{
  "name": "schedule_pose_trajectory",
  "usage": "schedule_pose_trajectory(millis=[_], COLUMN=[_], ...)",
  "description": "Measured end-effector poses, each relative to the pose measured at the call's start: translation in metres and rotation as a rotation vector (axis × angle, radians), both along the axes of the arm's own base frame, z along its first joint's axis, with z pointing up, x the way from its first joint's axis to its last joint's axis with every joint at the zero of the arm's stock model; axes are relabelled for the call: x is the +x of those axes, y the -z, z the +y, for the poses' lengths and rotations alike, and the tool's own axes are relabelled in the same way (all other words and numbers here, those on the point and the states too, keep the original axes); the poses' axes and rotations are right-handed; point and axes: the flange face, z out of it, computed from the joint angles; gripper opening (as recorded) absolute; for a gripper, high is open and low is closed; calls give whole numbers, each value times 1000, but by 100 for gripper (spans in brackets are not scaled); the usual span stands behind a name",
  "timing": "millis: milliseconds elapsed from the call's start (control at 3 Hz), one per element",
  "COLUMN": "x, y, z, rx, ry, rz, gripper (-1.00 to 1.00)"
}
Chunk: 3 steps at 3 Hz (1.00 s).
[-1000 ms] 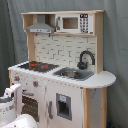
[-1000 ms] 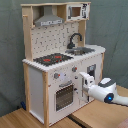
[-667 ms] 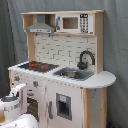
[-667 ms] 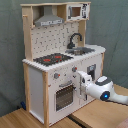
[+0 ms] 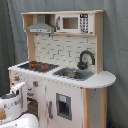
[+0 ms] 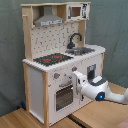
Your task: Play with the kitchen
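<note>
Change: since a second ago the arm (image 6: pixel 102 91) has come closer to the front of the kitchen (image 6: pixel 60 60); the kitchen itself has not moved.
Kitchen: white and light-wood toy, upright on a wooden table (image 6: pixel 95 117), filling the middle of both exterior views.
Stovetop: black with red rings (image 5: pixel 36 65), on the counter at the first exterior view's left.
Sink: grey basin (image 5: pixel 72 74) beside the stovetop, with a black curved faucet (image 5: pixel 85 59) behind it.
Hood: grey (image 5: pixel 41 26), above the stovetop under the top shelf.
Microwave: on the upper shelf (image 5: pixel 73 23), beside the hood.
Back wall: white brick pattern (image 5: pixel 62 49) between counter and shelf.
Oven door: windowed (image 6: pixel 64 95), low on the front, with knobs (image 6: pixel 56 76) above it.
Arm: white, reaching in from the second exterior view's right, its end just in front of the oven door and knob panel; touching or not, I cannot tell.
Gripper: (image 6: pixel 76 79) open.
Table: light wood boards with a seam (image 6: pixel 75 120) running under the kitchen.
Room: dark grey-green curtain (image 6: pixel 10 50) hangs behind everything.
</note>
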Motion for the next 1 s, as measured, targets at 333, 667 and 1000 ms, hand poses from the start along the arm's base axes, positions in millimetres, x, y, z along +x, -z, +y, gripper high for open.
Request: schedule_pose_trajectory(millis=[333,667,1000], x=[0,-5,-22], y=[0,2,3], z=[-1,0,7], rx=[2,15,4], ry=[3,29,53], rz=[-1,-18,-40], gripper=[-100,-100,-100])
